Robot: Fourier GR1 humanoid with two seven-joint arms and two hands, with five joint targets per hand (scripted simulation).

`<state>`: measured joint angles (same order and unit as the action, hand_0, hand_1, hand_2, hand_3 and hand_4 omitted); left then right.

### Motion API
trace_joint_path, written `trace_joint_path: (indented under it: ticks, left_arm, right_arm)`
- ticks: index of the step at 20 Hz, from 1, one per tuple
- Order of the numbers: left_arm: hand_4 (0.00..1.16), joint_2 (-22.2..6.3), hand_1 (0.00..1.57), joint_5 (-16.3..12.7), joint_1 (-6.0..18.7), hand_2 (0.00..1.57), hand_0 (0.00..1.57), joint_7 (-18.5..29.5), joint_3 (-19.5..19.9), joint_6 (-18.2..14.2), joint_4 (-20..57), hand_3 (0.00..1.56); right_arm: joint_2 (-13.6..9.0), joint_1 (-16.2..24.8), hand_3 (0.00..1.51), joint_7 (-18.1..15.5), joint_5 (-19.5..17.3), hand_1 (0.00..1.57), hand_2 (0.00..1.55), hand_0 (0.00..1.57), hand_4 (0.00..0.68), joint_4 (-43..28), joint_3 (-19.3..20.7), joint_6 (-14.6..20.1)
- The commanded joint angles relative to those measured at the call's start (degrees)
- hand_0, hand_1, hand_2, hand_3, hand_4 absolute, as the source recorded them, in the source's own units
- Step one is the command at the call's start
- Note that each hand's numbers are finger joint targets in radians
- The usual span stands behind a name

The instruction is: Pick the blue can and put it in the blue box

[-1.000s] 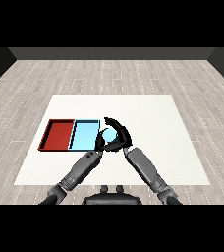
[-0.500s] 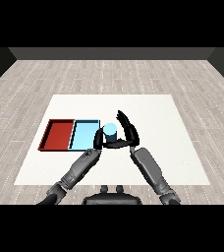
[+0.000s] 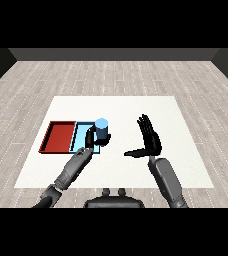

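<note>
Blue can (image 3: 102, 131), upright with its pale blue top showing, is held in the air by the left hand at the right end of the light blue tray (image 3: 81, 138), over the tray's right edge; whether its base is fully over the inside cannot be told from the head view. Nearest the viewer, two grey forearms rise from the lower corners. The left forearm (image 3: 70, 171) angles up toward the trays, and the black left hand (image 3: 90, 138) is at the can's left side, its fingers curled against the can. The right forearm (image 3: 167, 181) ends in the right hand (image 3: 148, 140), which is held well apart from the can to its right, fingers straight and pointing away from the robot, thumb stretched out toward the left, grasping nothing. Beside the light blue tray, touching its left side, lies the red tray (image 3: 58, 137). Both trays rest on the left half of the white table (image 3: 131, 107), a plain square surface. Beyond the table's far edge, a floor (image 3: 116, 77) of pale grey wood planks runs back to a dark wall (image 3: 114, 54) at the far end of the room.
</note>
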<state>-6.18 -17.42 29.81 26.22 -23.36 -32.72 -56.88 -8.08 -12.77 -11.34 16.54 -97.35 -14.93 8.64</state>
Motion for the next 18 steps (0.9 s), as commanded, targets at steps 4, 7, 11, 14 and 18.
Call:
trace_joint_path:
  ticks: [4,7,11,14,18]
  left_arm:
    - [1.13,-8.82,1.53,-0.24,4.13,1.55,1.53,-4.33,7.96,2.26,7.56,1.48]
    - [1.1,-9.81,1.56,1.41,6.89,1.54,1.56,-6.57,8.66,2.62,15.4,1.47]
    - [1.08,-9.89,1.57,2.71,11.44,1.56,1.57,-9.67,9.81,4.37,26.16,1.48]
    - [1.05,-9.54,1.57,4.84,16.01,1.57,1.57,-8.59,9.58,7.05,36.45,1.48]
    - [1.03,-6.84,1.57,6.53,17.71,1.56,1.57,-9.72,9.56,6.2,44.41,1.46]
  right_arm:
    - [-3.83,4.84,0.0,-0.12,3.11,0.0,0.0,0.0,0.0,-6.11,7.18,-1.14]
    - [-4.24,6.37,0.0,-1.03,5.51,0.0,0.0,0.0,0.0,-4.89,9.2,-3.49]
    - [-1.89,5.0,0.0,-0.57,4.37,0.0,0.0,0.0,0.0,-3.98,7.84,-2.14]
    - [-0.95,4.45,0.0,-2.3,4.72,0.0,0.0,0.0,0.0,0.02,8.9,-2.48]
    - [-0.42,1.62,0.0,-4.65,5.58,0.0,0.0,0.0,0.0,6.67,10.31,-4.85]
